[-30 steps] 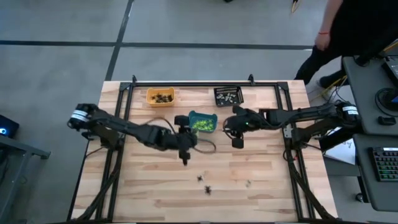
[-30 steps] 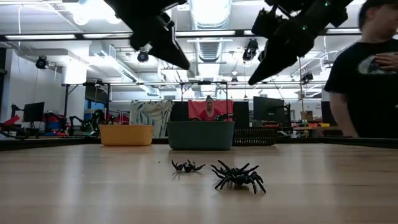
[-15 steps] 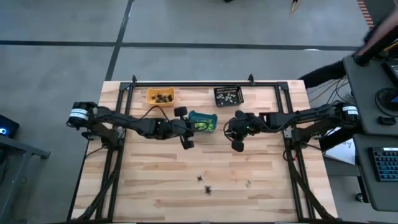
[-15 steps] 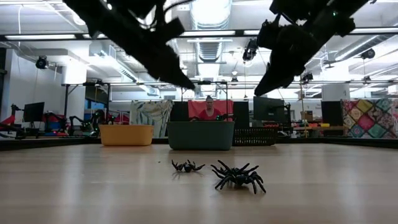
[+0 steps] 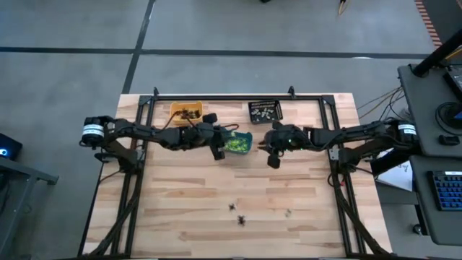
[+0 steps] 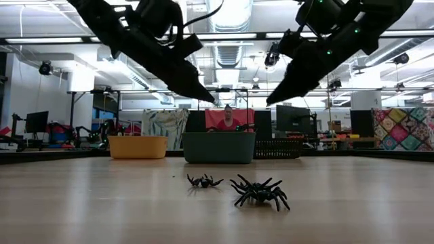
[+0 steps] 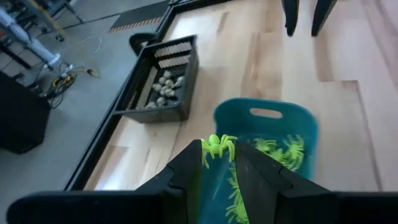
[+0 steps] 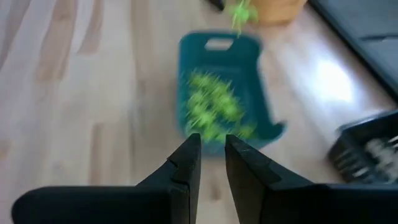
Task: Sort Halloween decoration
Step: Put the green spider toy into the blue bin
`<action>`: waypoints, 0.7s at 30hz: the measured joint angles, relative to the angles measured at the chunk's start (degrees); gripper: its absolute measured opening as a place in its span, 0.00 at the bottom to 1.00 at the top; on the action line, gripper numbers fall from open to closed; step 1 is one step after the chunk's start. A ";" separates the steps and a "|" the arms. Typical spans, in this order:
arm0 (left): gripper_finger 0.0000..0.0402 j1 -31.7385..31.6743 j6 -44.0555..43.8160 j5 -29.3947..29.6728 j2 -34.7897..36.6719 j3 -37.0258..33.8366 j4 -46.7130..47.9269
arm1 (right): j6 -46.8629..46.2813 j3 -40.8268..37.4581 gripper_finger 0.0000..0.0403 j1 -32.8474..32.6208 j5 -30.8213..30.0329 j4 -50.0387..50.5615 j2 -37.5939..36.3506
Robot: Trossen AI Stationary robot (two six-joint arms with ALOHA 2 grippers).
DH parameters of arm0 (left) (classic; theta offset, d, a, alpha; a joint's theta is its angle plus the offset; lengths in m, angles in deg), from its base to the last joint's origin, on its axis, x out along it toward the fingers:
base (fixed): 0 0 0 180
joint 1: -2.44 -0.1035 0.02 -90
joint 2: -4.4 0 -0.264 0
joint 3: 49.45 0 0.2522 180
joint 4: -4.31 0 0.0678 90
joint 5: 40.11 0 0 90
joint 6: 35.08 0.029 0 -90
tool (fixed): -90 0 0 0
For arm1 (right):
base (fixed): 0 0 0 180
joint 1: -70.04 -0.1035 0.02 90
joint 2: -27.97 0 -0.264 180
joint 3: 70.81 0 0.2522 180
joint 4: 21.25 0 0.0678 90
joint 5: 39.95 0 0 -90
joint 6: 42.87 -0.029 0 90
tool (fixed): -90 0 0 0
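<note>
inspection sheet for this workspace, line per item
surface: wooden table, mostly bare.
job's things: two black spiders and one pale one loose near the front; teal bin holds green ones, orange bin dark ones, black bin pale ones.
clutter: nothing seen.
grippers: left gripper over the teal bin, shut on a green spider; right gripper beside that bin, holding nothing.
cables: bundle on the floor right of the table.
surroundings: desk with keyboard; a person far behind.

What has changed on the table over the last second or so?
The left gripper, shut on a lime green spider, swung from mid-table back to the teal bin. A person beside the table's right side walked off. The right gripper, the loose spiders and the other bins stayed put.
</note>
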 joint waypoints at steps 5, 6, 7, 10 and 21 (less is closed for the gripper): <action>0.19 -4.11 -6.07 -3.57 0.00 -0.92 -0.66 | 2.92 -0.02 0.16 2.84 0.04 -3.58 0.00; 0.19 -4.79 -8.20 -4.38 0.00 -1.27 -0.99 | 2.14 -0.02 0.16 3.19 0.06 -3.60 0.00; 0.19 -5.33 -9.97 -4.69 0.00 -1.50 -1.05 | 1.50 -0.02 0.16 3.40 0.07 -3.63 0.00; 0.19 -5.70 -12.48 -5.11 0.00 -2.11 -1.09 | -1.42 0.02 0.16 3.54 0.17 -3.72 0.00; 0.20 -5.02 -11.80 -5.22 0.00 -3.08 -0.46 | -17.53 1.69 0.16 2.27 7.61 -1.48 0.00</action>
